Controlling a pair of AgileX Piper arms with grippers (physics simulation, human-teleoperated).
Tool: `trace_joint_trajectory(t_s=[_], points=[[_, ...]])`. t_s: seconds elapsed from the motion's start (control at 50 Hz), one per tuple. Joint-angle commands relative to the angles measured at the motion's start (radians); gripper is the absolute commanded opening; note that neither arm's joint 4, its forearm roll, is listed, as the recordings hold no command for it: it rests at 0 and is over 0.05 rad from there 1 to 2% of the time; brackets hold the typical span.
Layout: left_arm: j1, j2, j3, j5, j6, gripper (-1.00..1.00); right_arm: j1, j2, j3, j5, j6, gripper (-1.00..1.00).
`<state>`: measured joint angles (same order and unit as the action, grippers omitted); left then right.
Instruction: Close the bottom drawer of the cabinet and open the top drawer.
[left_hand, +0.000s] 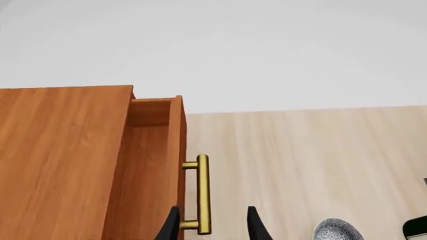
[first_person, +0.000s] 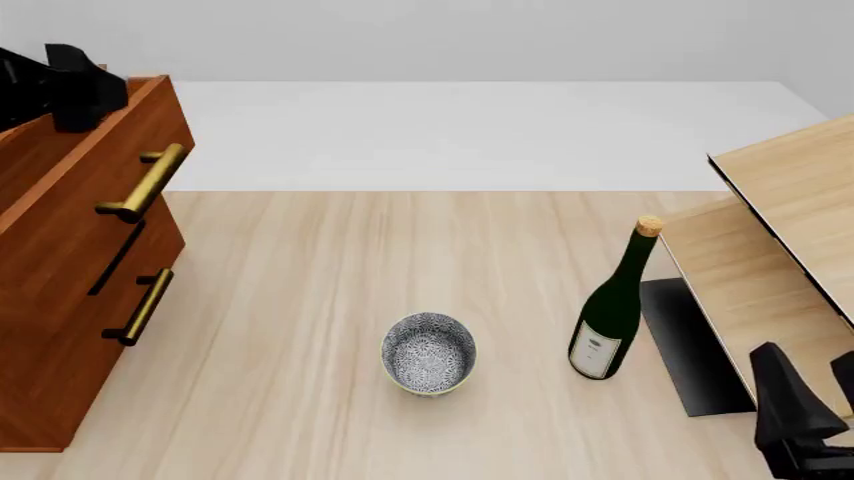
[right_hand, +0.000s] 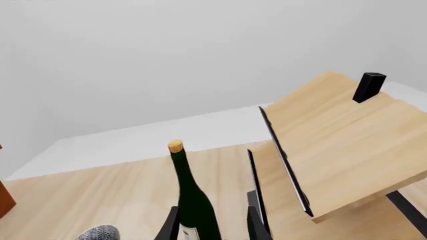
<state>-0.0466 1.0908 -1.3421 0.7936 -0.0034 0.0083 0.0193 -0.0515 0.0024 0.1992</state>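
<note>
The top drawer (first_person: 94, 190) juts from the cabinet (first_person: 54, 330); left gripper (left_hand: 211, 225) spread, clear of its brass handle (left_hand: 202, 195). Right gripper (right_hand: 212, 222), fingertips cropped, open before the bottle (right_hand: 192, 200).

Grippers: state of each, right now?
Left gripper: open, fingers clear of the top drawer handle, not clamped.
Right gripper: open, holding nothing; wine bottle beyond it.

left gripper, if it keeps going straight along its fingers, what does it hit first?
Likely nothing solid at once: the top drawer's brass handle sits clear of the left gripper fingers. Beyond it only bare table shows, though depth is unclear.
</note>
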Motion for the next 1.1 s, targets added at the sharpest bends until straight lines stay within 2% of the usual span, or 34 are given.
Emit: trace_joint_trajectory(t_s=[0.02, 0.2, 0.48, 1.1], points=[[0.021, 0.005, 0.038, -0.026, -0.002, 1.00, 0.007, 0.010, -0.009, -0.004, 0.011, 1.00], [0.052, 0.007, 0.061, -0.039, 0.009, 1.00, 0.011, -0.014, -0.014, 0.018, 0.018, 1.00], [0.102, 0.011, 0.093, -0.069, 0.037, 1.00, 0.018, -0.017, -0.013, 0.024, -0.008, 1.00], [0.108, -0.004, 0.168, -0.105, -0.008, 1.00, 0.025, -0.015, -0.005, 0.017, -0.030, 1.00]])
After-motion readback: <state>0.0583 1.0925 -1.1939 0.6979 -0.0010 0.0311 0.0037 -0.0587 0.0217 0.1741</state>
